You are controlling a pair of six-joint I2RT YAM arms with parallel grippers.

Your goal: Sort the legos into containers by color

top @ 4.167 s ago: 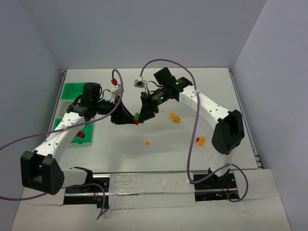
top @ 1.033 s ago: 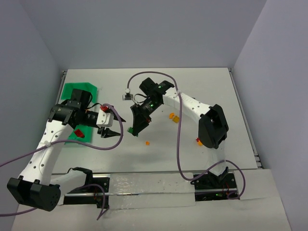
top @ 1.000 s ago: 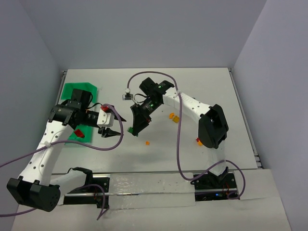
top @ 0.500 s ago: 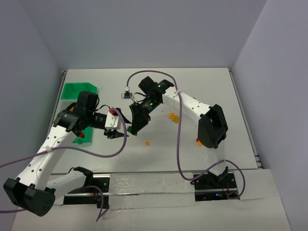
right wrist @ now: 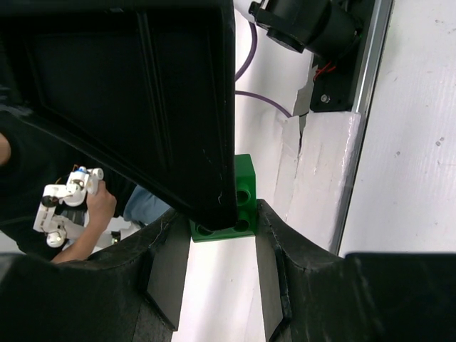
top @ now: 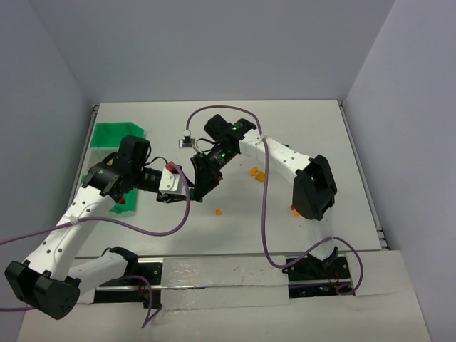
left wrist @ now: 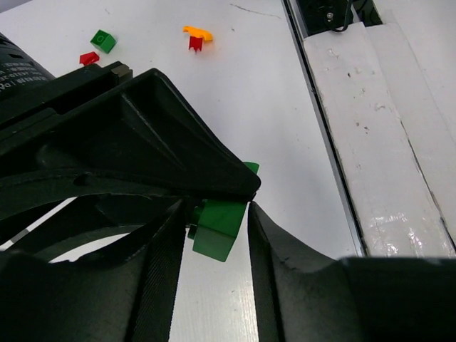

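Note:
A green lego sits clamped between my right gripper's fingers, held above the table's middle. My left gripper has come up against it, and its open fingers straddle the same green lego with a thin gap on one side. In the top view the two grippers meet tip to tip, left and right. The containers stand at the far left: one green bin, and another green bin holding a red lego. The left arm covers the whitish bin between them.
Loose legos lie on the table: two orange ones, a tiny orange one, and an orange one by the right arm. The left wrist view shows a green, a red and an orange-and-red piece. Purple cables loop over both arms.
My left arm has turned and shifted a little, and its gripper has closed in on the right gripper's tip. The right gripper has held the green lego almost still.

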